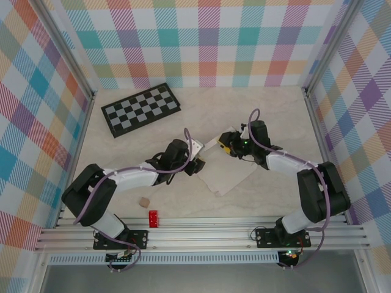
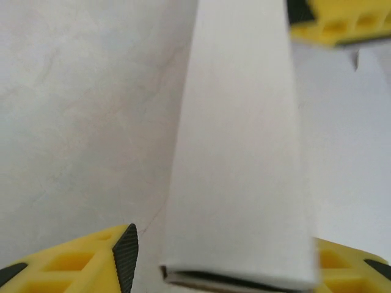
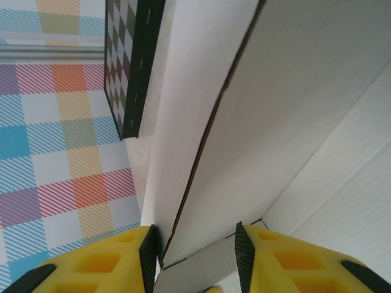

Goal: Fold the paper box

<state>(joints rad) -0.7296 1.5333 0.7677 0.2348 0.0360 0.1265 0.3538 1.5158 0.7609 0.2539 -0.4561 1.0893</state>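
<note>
Now the paper box (image 1: 235, 178) looks light and crease-prone, best taken at flap edges: left gripper (image 2: 221, 253) stands spread astride one flap (image 2: 238, 152), right gripper (image 3: 194, 244) brackets a panel (image 3: 256, 122), pinch unclear.

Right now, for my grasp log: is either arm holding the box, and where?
Left jaws stand open around a flap of the paper box, a gap on one side: not held. Right jaws straddle a folded side wall; grip cannot be told.
</note>
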